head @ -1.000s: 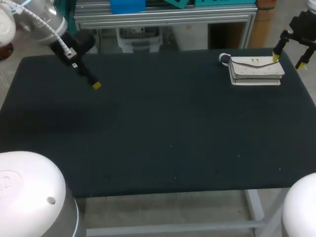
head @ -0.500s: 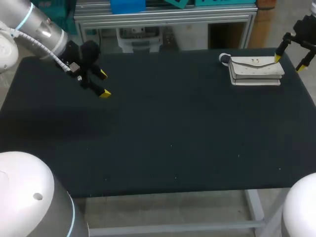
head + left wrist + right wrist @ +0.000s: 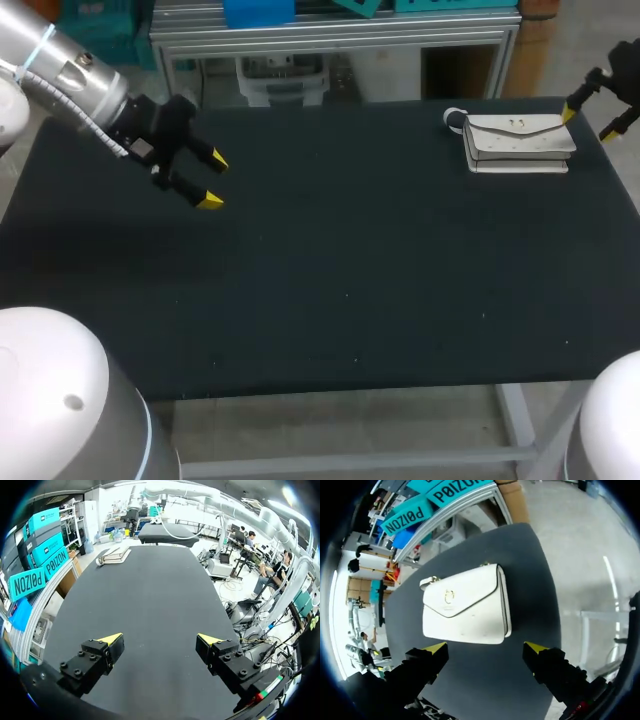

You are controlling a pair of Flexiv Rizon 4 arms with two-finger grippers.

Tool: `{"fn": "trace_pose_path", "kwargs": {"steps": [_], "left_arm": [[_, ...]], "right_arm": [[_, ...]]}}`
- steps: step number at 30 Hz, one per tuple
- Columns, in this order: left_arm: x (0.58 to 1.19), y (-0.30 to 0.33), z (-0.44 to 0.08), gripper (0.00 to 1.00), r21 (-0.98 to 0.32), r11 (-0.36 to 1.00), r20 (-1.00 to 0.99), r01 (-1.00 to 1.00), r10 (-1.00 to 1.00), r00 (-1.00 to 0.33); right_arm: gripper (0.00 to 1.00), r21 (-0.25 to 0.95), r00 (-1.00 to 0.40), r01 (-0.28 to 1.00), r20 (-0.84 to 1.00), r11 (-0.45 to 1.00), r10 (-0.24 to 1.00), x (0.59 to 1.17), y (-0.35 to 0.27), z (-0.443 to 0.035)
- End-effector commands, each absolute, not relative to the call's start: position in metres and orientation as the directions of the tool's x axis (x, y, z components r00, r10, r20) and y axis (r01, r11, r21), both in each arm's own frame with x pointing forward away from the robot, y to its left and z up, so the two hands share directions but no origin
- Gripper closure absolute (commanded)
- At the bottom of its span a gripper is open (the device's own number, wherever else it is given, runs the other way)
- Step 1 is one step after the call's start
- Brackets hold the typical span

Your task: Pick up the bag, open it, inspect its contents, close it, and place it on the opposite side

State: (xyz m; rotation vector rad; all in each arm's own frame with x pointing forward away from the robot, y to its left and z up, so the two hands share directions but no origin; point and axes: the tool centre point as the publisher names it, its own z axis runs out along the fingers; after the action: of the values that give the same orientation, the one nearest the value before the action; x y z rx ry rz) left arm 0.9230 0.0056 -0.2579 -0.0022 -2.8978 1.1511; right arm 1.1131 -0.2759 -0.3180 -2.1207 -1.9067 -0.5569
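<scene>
- Right wrist view: the right gripper (image 3: 486,647) hangs with fingers spread wide, the white bag (image 3: 465,607) lying flat just ahead of it.
- The left gripper (image 3: 160,639) is spread too, with the bag far ahead.

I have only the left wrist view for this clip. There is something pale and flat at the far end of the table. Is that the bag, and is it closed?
Observer: Yes, it is the white bag. The right wrist view shows its flap folded down over the front, so it is closed.
Operator: Has the right claw got hold of it?
Observer: No. The right claw is open. The bag lies ahead of its fingers, not between them.
Operator: Is there a fastener on the flap?
Observer: Yes, a small gold clasp sits in the middle of the flap.
</scene>
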Motion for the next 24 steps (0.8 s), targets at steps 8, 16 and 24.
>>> {"fn": "trace_pose_path", "kwargs": {"steps": [8, 16, 24], "left_arm": [[0.932, 0.006, -0.263, 0.00, -0.696, 0.718, 0.089, 0.023, 0.118, -0.989], [0.933, 0.007, -0.267, 0.00, -0.694, 0.719, 0.110, 0.029, 0.145, -0.983], [0.936, 0.006, -0.271, 0.00, -0.691, 0.723, 0.125, 0.017, 0.143, -0.982]], "right_arm": [[0.08, 0.132, 0.010, 0.988, 0.487, -0.085, 0.873, 1.143, -0.271, -0.346], [0.38, 0.131, -0.014, 0.989, 0.527, -0.065, 0.850, 1.158, -0.264, -0.365], [0.52, 0.129, -0.022, 0.990, 0.548, -0.059, 0.836, 1.166, -0.262, -0.372]]}}
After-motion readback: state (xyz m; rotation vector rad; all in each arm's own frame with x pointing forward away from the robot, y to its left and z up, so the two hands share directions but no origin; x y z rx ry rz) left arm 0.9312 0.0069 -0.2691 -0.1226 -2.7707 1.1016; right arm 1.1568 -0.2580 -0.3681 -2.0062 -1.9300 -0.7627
